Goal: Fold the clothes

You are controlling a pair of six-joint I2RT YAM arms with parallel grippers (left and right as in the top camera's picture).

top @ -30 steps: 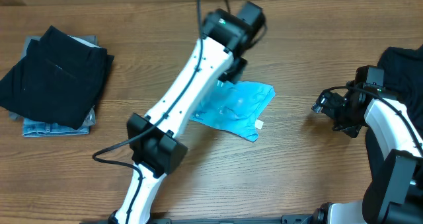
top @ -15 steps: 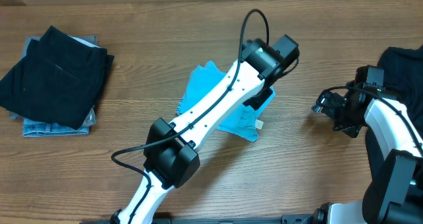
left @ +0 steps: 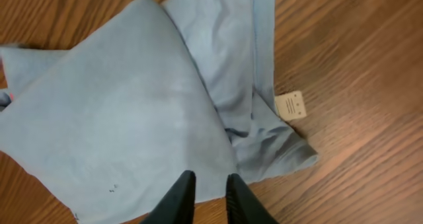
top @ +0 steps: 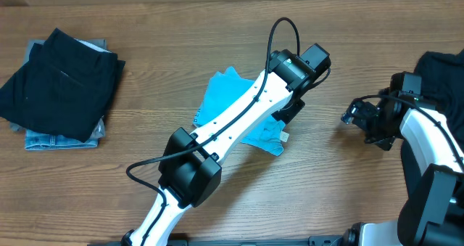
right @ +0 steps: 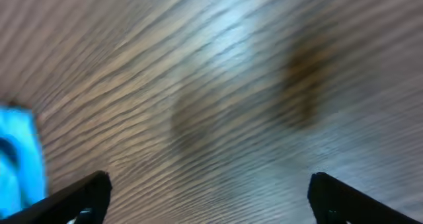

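Left end effector [left: 209, 176] farther right over half-hidden T-shirt [top: 221, 93], narrowly parted, perhaps empty; right end effector [right: 208, 182] wide.

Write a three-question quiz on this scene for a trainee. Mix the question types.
1. True or false: the right gripper is shut on the light blue cloth T-shirt.
2. Which arm reaches over the T-shirt? A: the left arm. B: the right arm. C: neither.
3. Fill in: the small white label sticks out from the shirt's edge over the bare table, which is made of ___.

Key: 1 false, its jaws stand wide open over bare tabletop. 2 A. 3 wood.
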